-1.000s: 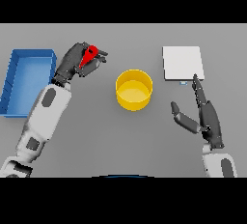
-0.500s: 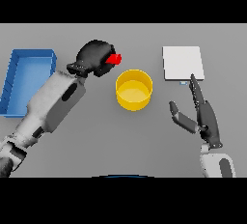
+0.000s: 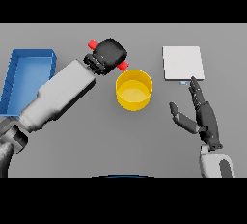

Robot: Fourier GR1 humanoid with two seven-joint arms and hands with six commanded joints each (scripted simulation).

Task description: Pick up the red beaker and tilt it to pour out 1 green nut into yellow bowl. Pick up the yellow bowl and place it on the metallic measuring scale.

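Since half a second ago my left hand (image 3: 110, 54) has tipped the red beaker (image 3: 122, 65) further, fingers wrapped tight round it. Its long axis now slants down-right, lower end at the yellow bowl (image 3: 134, 90) rim. No nut visible. Right hand (image 3: 202, 117) idles, fingers straight, near the metallic scale (image 3: 182, 63). Grey worktop (image 3: 96, 141), blue tray (image 3: 24, 78) far left.

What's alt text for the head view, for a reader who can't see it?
The left hand grips the red beaker tipped sideways, one end at the yellow bowl's rim. The right hand is held open above the table by the scale; a blue tray sits far left.
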